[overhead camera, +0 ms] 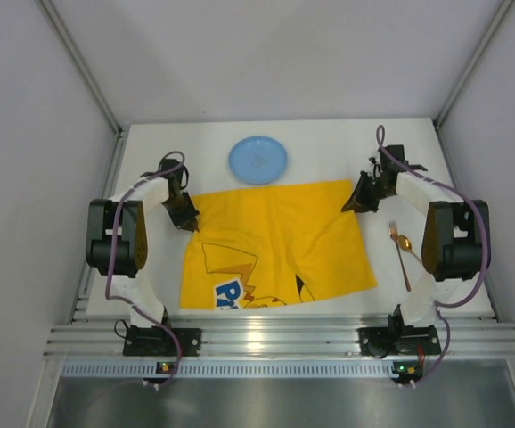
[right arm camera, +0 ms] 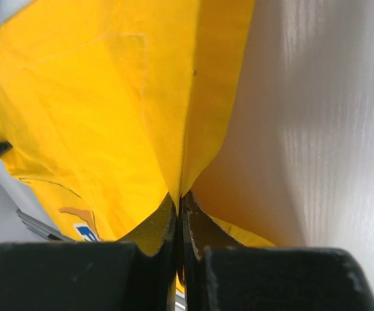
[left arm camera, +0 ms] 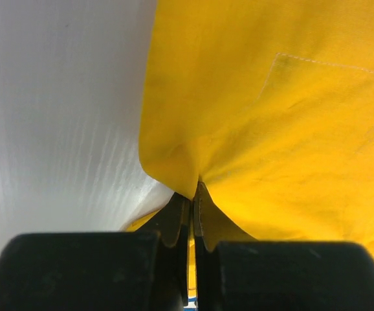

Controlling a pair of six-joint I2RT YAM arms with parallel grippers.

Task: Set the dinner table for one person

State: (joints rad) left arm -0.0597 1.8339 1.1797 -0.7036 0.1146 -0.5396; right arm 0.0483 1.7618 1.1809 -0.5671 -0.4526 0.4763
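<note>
A yellow cartoon-printed cloth mat (overhead camera: 275, 245) lies spread on the white dinner table (overhead camera: 320, 143). My left gripper (overhead camera: 189, 223) is shut on the mat's far left corner; the wrist view shows the yellow cloth (left arm camera: 271, 129) pinched between the jaws (left arm camera: 192, 194). My right gripper (overhead camera: 351, 207) is shut on the mat's far right corner, with the cloth (right arm camera: 109, 116) pinched in the jaws (right arm camera: 179, 201). A blue plate (overhead camera: 257, 160) sits beyond the mat. A copper fork (overhead camera: 395, 239) and spoon (overhead camera: 404, 245) lie to the mat's right.
Grey walls close in the table on the left, right and back. A metal rail (overhead camera: 284, 339) runs along the near edge with both arm bases on it. The bare white tabletop shows in both wrist views (left arm camera: 57, 129) (right arm camera: 323, 129).
</note>
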